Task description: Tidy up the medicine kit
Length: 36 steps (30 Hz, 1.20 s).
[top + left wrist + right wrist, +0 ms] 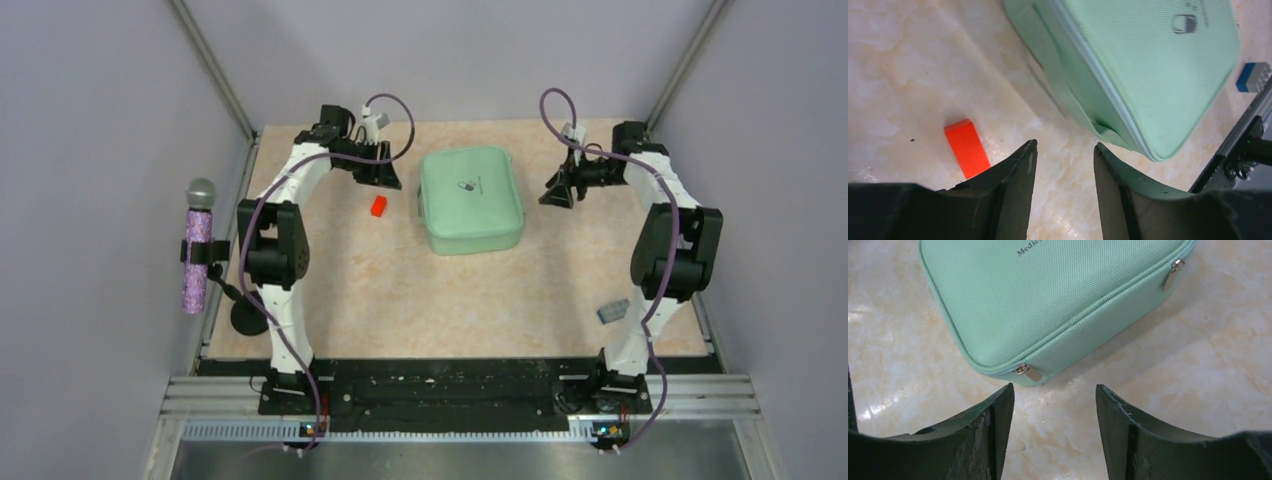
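1. The medicine kit [470, 198], mint-green and closed, lies flat on the table [400, 290] between my claws.
2. My left claw [1064, 150]: jaws apart, empty, near the kit's corner; an orange block [967, 148] lies close by.
3. My right claw [1054, 390]: jaws apart, empty, facing a zipper pull [1028, 371].

Could not read the lettering [1029, 248] on the medicine kit [1058, 305], clipped by the right wrist view's top edge, nor identify the small grey-blue item [613, 311] near the right arm's base [612, 385] overhead.
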Each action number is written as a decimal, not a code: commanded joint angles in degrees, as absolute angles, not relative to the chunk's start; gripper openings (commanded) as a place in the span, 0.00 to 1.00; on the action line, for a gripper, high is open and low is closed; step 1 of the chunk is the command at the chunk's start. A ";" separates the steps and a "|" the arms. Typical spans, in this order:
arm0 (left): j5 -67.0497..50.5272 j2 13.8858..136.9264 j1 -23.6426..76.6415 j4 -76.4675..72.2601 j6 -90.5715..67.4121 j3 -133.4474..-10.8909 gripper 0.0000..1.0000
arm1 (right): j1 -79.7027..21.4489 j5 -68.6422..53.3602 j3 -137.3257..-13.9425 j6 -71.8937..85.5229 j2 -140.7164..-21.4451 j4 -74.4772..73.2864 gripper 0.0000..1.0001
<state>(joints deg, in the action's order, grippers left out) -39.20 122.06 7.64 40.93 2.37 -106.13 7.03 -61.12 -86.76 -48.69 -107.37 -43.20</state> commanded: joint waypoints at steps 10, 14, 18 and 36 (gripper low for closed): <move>-42.96 111.40 8.00 45.21 10.25 -103.79 0.50 | -1.67 -57.22 -99.58 -86.79 -121.65 -71.09 0.55; -43.10 110.84 8.07 45.29 9.69 -103.71 0.50 | -3.10 -57.14 -100.54 -87.09 -123.52 -70.03 0.52; -43.32 110.81 8.17 45.34 9.54 -103.99 0.49 | -4.29 -56.29 -101.42 -87.69 -124.59 -69.97 0.40; -46.32 110.83 10.10 37.86 4.24 -103.36 0.49 | -4.88 -44.90 -78.05 -60.41 -104.41 -32.36 0.00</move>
